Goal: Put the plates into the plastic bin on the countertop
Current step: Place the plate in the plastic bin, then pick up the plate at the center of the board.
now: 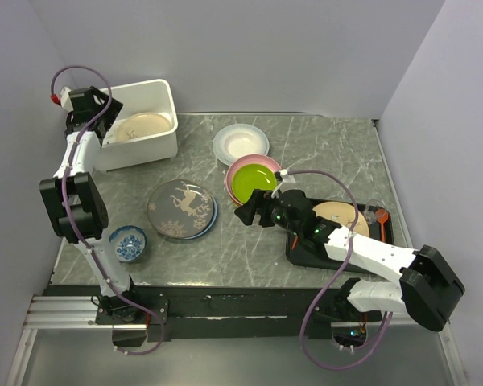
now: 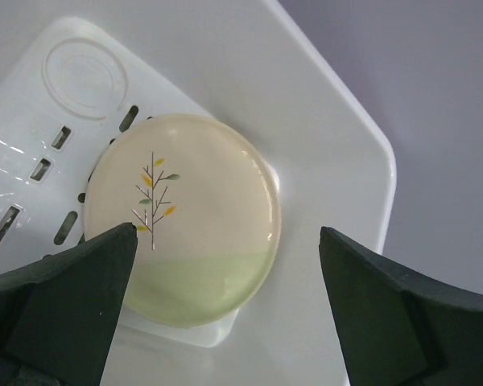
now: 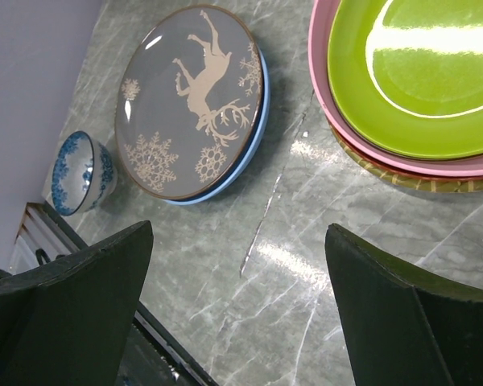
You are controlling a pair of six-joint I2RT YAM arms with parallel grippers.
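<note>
Cream plate (image 1: 142, 126) in plastic bin (image 1: 149, 151); left end effector (image 1: 103, 119) over its rim.

A: Was there any writing, number or brand to read anywhere?
B: None. The cream plate (image 2: 195, 211) bore only a twig drawing, and the grey plate (image 3: 185, 100) a deer with snowflakes.
A: And the plastic bin (image 2: 314, 129)?
B: Its floor carried a raised oval ring, but no letters could be made out in it.
</note>
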